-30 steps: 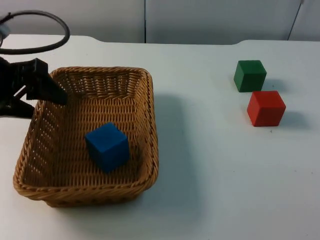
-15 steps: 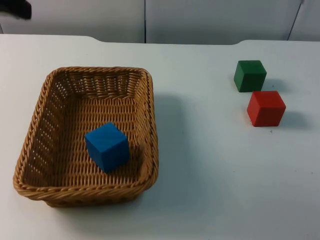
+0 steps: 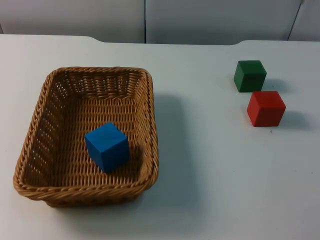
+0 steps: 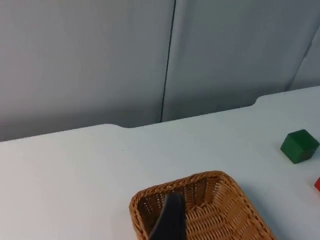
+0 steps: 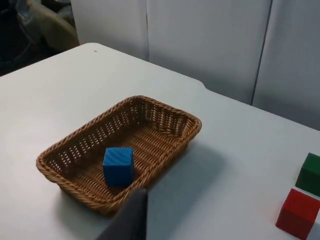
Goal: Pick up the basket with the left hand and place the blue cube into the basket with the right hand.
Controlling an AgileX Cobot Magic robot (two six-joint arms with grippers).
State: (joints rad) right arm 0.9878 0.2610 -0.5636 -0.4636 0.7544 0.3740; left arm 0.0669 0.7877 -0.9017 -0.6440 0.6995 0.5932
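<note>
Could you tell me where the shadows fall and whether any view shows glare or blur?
Top view: the basket casts a soft shadow to its right, and the red cube and green cube do likewise; no glare. Right wrist view: the blue cube is sharp, the near fingertip soft. Left wrist view: evenly lit.

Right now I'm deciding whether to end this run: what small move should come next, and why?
Probably none beyond keeping both arms back: the blue cube already lies inside the wicker basket, which rests on the white table. The green cube and red cube stand apart, untouched.
</note>
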